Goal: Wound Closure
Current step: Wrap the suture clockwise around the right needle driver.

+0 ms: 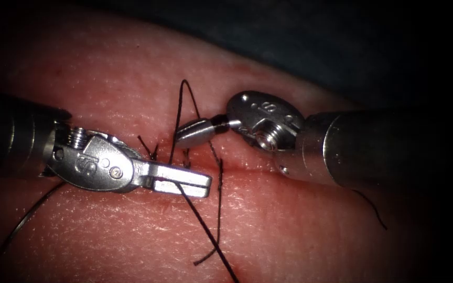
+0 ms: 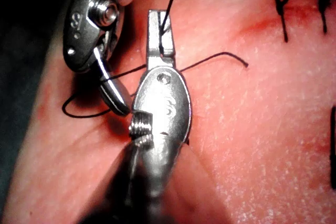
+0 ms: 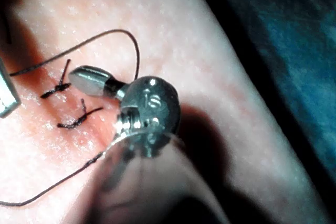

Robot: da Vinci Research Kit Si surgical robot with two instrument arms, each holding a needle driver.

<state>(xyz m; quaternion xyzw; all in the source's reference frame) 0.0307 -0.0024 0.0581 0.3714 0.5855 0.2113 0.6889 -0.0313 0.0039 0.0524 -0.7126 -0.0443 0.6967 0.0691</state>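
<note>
My left tool (image 1: 204, 183) reaches in from the left and lies flat on the tissue (image 1: 300, 230), jaws shut on the dark thread (image 1: 201, 220). In the left wrist view the thread (image 2: 170, 3) leaves the tips of those jaws (image 2: 157, 22). From the jaws the thread rises in a narrow loop (image 1: 183, 84) beside my right tool (image 1: 180, 137). The right tool's jaws are shut, point left and have nothing visible between them; the loop arcs over them (image 3: 74, 74). A loose thread end (image 1: 219, 204) hangs toward the front. I see no needle.
Two tied stitches with short cut ends (image 3: 60, 86) (image 3: 79, 119) sit on the cut (image 1: 252, 166) just behind the left jaws. A thin strand (image 1: 27, 215) trails off under the left shaft. Dark cloth (image 3: 294, 51) lies past the tissue's edge.
</note>
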